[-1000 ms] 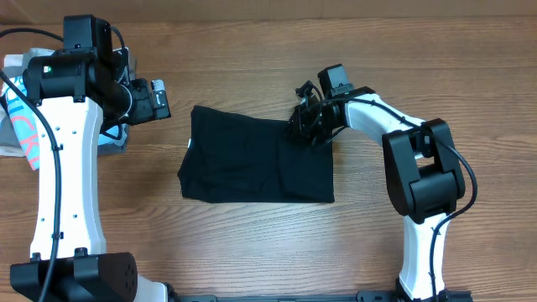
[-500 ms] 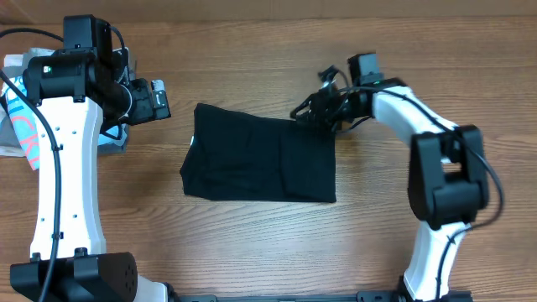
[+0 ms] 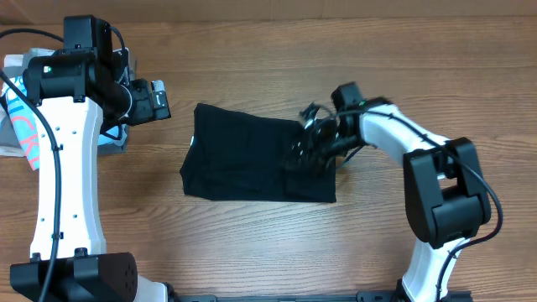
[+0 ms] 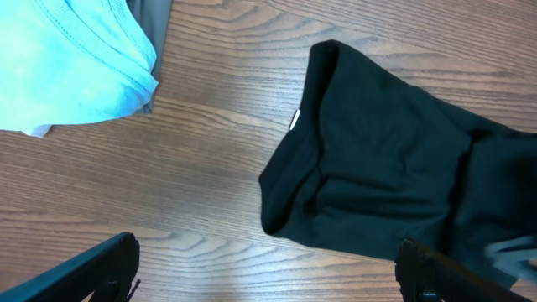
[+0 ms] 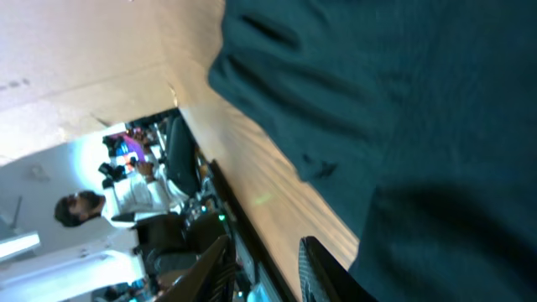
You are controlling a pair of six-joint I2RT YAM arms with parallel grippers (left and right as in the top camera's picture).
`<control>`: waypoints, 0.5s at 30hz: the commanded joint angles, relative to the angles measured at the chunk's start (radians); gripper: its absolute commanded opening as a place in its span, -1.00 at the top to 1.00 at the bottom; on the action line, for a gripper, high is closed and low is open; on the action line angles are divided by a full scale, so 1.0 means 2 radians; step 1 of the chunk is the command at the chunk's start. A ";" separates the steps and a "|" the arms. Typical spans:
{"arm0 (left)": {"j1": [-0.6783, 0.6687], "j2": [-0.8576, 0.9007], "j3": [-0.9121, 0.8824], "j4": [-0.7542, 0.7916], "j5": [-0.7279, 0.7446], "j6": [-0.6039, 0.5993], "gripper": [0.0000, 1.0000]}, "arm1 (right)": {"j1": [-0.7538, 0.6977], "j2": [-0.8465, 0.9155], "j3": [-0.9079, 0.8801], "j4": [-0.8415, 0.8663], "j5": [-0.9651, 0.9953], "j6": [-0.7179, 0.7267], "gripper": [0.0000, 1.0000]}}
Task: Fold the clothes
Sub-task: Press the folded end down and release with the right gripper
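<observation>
Your black T-shirt (image 3: 256,155) lies folded into a rough rectangle mid-table (image 3: 252,243), long side running left-right. The white neck tag (image 4: 294,121) sits on its left edge. The left end shows a rolled, doubled-over hem in your left wrist view; the top is fairly flat with a few soft creases.

The right gripper (image 3: 304,147) is over the shirt's right end, just inside the right edge, with the arm reaching in from the right. In your right wrist view its fingers (image 5: 323,268) stand slightly apart, and no cloth shows in the gap. Dark fabric fills most of that frame. You can't tell from any view whether the tips touch the shirt.

The left gripper (image 3: 161,99) hangs above bare wood, off the shirt's upper-left corner and clear of it. Its jaws are spread wide and hold nothing; both fingers (image 4: 101,268) sit at the bottom corners of the left wrist view.

A light-blue shirt (image 4: 75,67) lies at the table's far left, on top of a grey one (image 4: 153,21), well apart from the black shirt.
</observation>
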 commanded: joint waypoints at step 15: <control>-0.003 0.000 0.005 0.002 0.005 0.012 -1.00 | 0.011 -0.001 -0.153 0.174 -0.006 0.130 0.42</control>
